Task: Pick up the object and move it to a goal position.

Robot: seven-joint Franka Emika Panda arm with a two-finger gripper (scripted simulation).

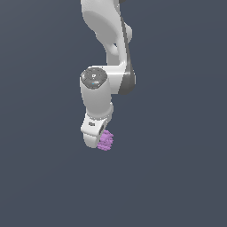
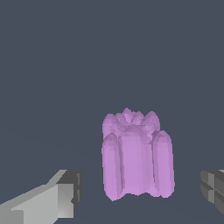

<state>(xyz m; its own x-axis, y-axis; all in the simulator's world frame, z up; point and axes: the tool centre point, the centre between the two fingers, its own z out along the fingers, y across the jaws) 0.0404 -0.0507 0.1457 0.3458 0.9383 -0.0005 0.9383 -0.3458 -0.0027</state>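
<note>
Exterior view, arm: white Panda arm comes down from the top of the frame over a plain dark grey-blue surface, its wrist pointing downward.
Exterior view, gripper: the white gripper hangs at the arm's lower end; its fingers are hidden behind the hand body, so their spread cannot be told from here.
Exterior view, object: the light-purple knobbly object shows just beside the gripper's tip, on the exterior view's right of it, partly covered by the hand.
Wrist view, object: the object stands upright as a cluster of ridged lumps, between the two fingers.
Wrist view, fingers: one grey finger and the other sit well apart on either side of the object, a clear gap on each side.
Wrist view, grip: jaws wide, nothing grasped.
</note>
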